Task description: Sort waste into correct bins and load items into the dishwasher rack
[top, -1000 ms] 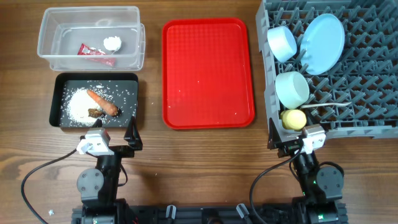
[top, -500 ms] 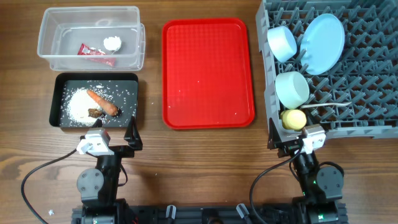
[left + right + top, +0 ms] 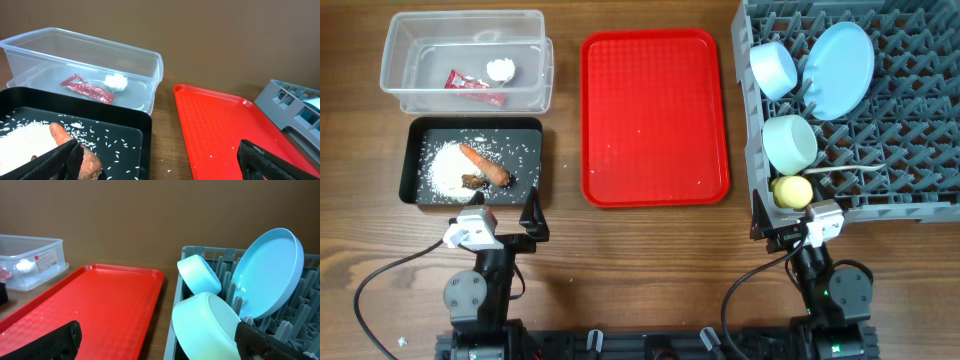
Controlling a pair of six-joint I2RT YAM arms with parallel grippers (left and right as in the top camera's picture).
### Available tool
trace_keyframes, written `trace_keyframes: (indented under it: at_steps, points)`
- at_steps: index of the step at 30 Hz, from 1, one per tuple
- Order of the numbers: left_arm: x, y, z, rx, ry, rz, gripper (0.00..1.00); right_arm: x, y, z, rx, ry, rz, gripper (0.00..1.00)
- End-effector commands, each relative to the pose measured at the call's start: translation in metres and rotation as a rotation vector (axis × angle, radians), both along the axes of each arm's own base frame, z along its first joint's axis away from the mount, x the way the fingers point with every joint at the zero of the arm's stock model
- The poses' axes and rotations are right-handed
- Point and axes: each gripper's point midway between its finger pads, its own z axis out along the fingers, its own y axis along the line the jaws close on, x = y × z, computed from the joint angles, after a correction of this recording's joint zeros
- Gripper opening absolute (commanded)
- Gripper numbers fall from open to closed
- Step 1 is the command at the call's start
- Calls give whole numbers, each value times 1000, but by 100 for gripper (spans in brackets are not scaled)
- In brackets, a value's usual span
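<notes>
The grey dishwasher rack [image 3: 910, 150] holds the pale blue plate [image 3: 840, 68], a pale blue bowl [image 3: 774, 68], a mint-green bowl [image 3: 789, 142], the yellow cup [image 3: 793, 191] and the white spoon [image 3: 850, 172]. The clear tub [image 3: 420, 95] holds the red wrapper [image 3: 472, 87] and the tissue ball [image 3: 501, 69]. The black tray [image 3: 415, 150] holds rice [image 3: 448, 168], the carrot piece [image 3: 485, 165] and the brown lump [image 3: 473, 181]. My left gripper [image 3: 505, 214] is open and empty below the black tray. My right gripper [image 3: 790, 224] is open and empty at the rack's near corner.
The flat red serving tray [image 3: 655, 115] lies in the middle with a few stray rice grains on it. A few grains lie on the wood between it and the black tray [image 3: 165, 159]. Cables run from both arm bases at the front edge.
</notes>
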Motion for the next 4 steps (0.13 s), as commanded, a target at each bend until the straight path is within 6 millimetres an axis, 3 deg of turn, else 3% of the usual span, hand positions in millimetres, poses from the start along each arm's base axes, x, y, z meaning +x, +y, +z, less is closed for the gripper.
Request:
trace_keyframes:
  at_steps: [1,4]
  points:
    - [0,1,-1,5,-2,3,100,-1,5,0,19,1,25,100]
    - [0,1,-1,5,-2,3,100,-1,5,0,20,1,25,100]
